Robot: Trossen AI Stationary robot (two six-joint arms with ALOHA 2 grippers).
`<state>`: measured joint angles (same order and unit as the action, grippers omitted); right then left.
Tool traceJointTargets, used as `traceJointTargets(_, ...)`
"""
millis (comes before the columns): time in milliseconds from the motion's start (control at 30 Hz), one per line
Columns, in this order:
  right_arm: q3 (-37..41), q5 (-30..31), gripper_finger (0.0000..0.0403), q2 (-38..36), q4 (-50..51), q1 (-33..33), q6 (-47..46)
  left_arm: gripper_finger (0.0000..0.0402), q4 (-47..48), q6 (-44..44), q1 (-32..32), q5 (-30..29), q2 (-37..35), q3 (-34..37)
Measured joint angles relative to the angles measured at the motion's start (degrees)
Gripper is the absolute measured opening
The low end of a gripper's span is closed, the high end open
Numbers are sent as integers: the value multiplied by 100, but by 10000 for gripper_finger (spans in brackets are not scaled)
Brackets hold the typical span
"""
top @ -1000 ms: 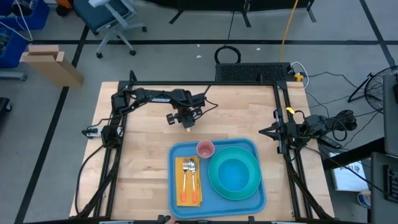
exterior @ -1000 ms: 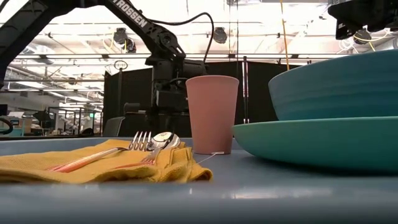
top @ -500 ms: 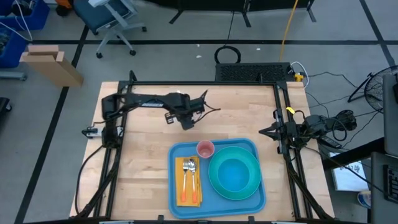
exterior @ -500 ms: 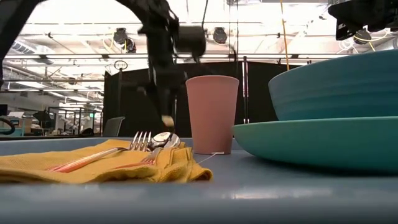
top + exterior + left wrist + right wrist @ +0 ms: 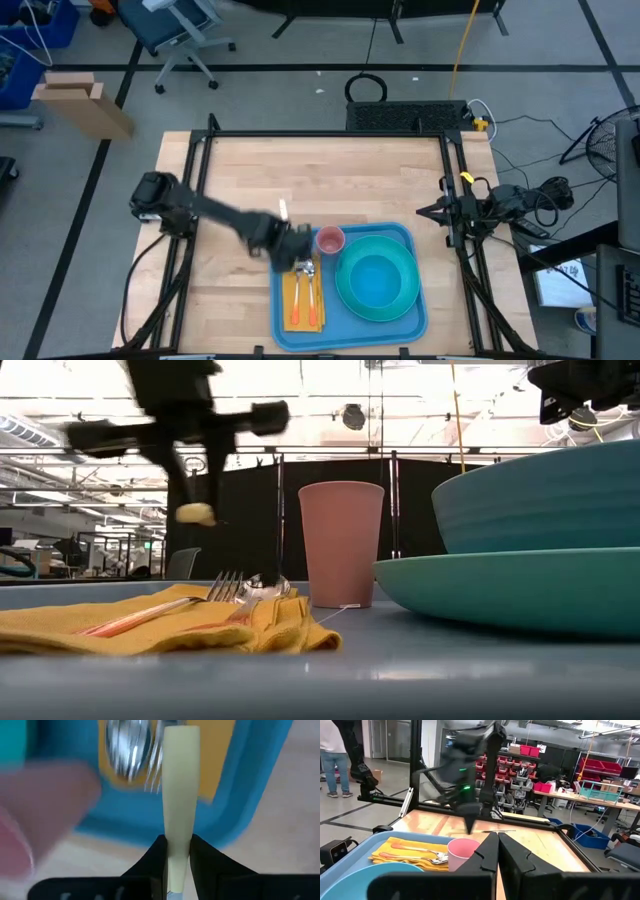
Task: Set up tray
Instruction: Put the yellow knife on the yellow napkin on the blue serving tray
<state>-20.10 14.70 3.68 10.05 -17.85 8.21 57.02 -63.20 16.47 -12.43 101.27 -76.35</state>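
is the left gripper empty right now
No, the left wrist view shows the left gripper shut on a pale cream handle, held above the tray near the fork and spoon on the yellow napkin.

end effector (image 5: 177,851) gripping cream handle (image 5: 181,795), above tray (image 5: 250,795)

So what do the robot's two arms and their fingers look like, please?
Both arms are dark, nearly black. The left arm is a slim jointed bar. The left gripper has two thin black fingers tapering to points. The right arm is compact, with black cables beside it. The right gripper has flat, wedge-shaped black fingers.
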Motion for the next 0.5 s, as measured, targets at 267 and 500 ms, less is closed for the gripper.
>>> traceJointTargets(267,0,-2,0,0,-143,0,-202,56,-1459,970,1257,-254,44,455)
traceJointTargets(500,0,0,0,0,-226,1,-169,56,-2170,1307,1778,-136,704,474)
